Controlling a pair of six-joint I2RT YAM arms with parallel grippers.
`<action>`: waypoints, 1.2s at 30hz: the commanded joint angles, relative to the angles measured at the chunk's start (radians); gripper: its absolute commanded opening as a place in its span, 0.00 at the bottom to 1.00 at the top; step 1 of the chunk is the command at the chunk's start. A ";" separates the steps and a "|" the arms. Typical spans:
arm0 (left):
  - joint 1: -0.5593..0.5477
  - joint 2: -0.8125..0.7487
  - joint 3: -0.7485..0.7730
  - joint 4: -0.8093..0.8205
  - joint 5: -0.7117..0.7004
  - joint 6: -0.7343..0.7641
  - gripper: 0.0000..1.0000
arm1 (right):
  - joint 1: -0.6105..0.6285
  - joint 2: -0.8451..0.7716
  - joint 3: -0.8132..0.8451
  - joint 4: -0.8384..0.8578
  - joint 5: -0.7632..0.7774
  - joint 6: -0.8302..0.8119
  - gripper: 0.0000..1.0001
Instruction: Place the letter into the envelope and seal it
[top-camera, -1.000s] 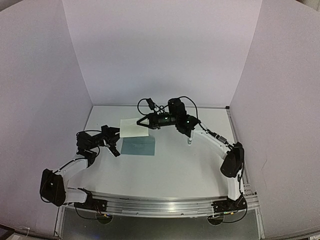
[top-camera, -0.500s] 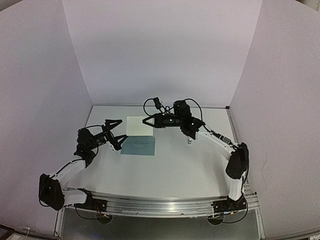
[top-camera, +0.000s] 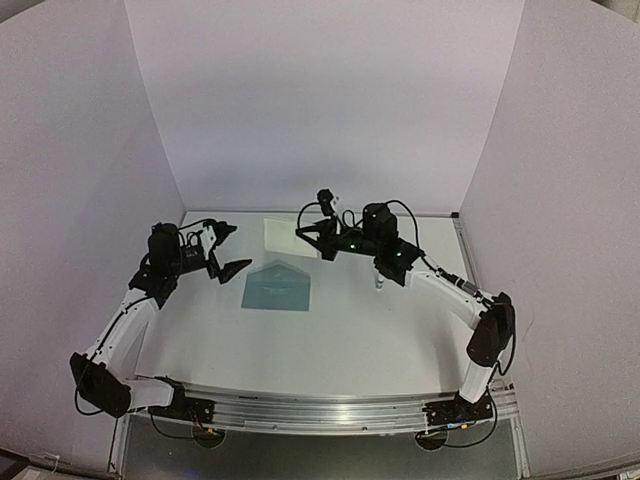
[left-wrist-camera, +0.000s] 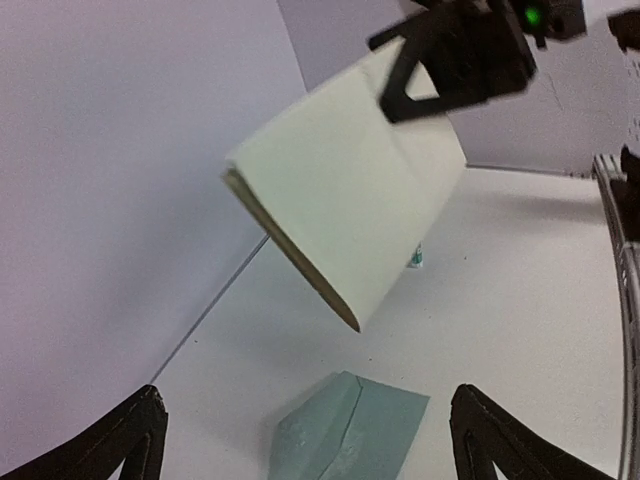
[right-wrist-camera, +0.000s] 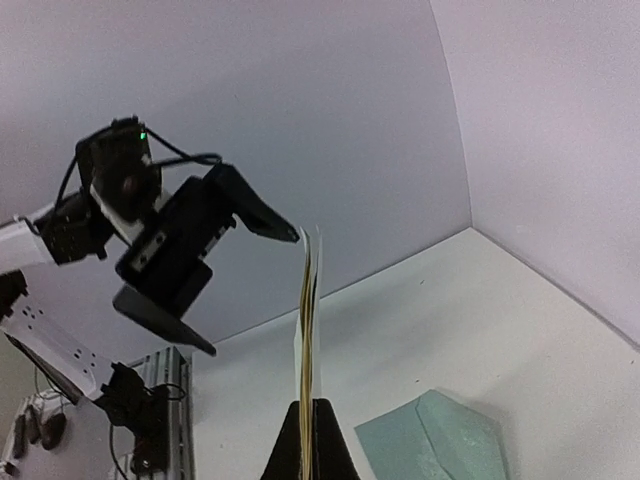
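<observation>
Nearest me the envelope (top-camera: 277, 288) lies flat on the table (top-camera: 340, 330), flap open and nothing pinning it. I judge the folded letter (top-camera: 280, 233) could shove it aside or snag at the mouth when lowered. Beside the envelope, my left gripper (top-camera: 232, 248) hangs spread wide and empty, while farther back my right gripper (top-camera: 300, 233) is clamped on one edge of the letter, held aloft, clear of the envelope.

Flat white matte tabletop (top-camera: 330, 340), boxed in on three sides by plain pale lilac panels: back wall (top-camera: 320, 100), left wall (top-camera: 70, 180), right wall (top-camera: 560, 200). Silver metal rail (top-camera: 320, 403) along the near table edge. Soft even light, faint shadows on the tabletop.
</observation>
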 joint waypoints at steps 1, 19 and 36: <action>0.045 0.082 0.101 -0.096 0.027 -0.482 0.97 | 0.006 -0.023 -0.042 0.167 0.032 -0.263 0.00; 0.146 1.159 1.146 -0.968 -0.251 -0.019 0.99 | -0.044 -0.051 -0.208 0.183 0.160 -0.326 0.00; 0.057 1.418 1.230 -1.035 -0.181 0.157 0.89 | -0.046 -0.053 -0.279 0.212 0.128 -0.198 0.00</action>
